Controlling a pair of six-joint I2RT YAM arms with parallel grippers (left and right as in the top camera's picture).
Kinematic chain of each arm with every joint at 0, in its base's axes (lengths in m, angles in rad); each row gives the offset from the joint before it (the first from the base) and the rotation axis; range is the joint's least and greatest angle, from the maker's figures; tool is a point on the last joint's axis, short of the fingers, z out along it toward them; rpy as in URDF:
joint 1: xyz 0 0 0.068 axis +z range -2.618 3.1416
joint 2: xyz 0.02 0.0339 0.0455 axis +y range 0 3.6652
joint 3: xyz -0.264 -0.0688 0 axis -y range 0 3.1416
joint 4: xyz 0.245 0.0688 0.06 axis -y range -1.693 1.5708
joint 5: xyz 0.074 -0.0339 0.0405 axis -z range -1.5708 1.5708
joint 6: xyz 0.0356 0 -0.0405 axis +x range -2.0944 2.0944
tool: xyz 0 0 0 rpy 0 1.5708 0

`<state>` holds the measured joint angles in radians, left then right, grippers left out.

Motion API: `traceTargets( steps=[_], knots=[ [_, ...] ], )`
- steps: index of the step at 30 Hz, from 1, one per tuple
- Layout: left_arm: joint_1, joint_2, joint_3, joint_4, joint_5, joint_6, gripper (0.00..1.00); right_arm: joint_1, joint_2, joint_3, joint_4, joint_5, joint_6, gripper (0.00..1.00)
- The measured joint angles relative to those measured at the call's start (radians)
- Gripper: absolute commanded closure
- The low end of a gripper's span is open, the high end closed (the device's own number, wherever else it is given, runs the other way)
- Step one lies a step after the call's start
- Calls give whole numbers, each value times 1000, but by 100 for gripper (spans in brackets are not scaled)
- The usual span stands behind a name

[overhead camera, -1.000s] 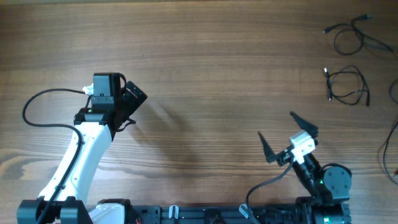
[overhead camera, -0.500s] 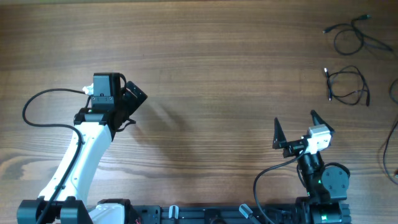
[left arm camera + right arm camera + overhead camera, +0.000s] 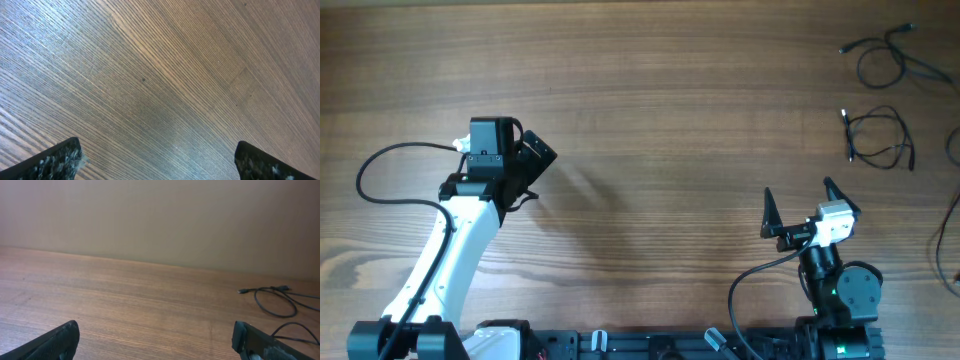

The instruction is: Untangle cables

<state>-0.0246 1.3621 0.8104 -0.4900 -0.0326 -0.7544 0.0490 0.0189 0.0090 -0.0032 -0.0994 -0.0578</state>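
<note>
- Cables (image 3: 880,135) lie as separate loose loops, well apart from the right gripper (image 3: 797,190), ahead and rightward.
- Its jaws gape, released, empty.
- The left gripper (image 3: 160,162) gapes too, holding nothing.

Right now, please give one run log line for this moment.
left tool: open, empty | right tool: open, empty | cables: loose loops, far right, untouched

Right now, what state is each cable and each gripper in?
Upper cable: loose loop on the table, separate, untouched.
Lower cable: loose loop, separate, untouched.
Edge cables: cut off by the frame, cannot tell.
Left gripper: jaws open, empty, over bare wood.
Right gripper: jaws open, empty.
</note>
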Motion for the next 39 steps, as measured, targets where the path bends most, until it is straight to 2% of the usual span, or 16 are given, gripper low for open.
traceTargets(
  steps=[39],
  knots=[
    [0,0,0,0,0,0,0,0,0,0,1,1,-14,0]
  ],
)
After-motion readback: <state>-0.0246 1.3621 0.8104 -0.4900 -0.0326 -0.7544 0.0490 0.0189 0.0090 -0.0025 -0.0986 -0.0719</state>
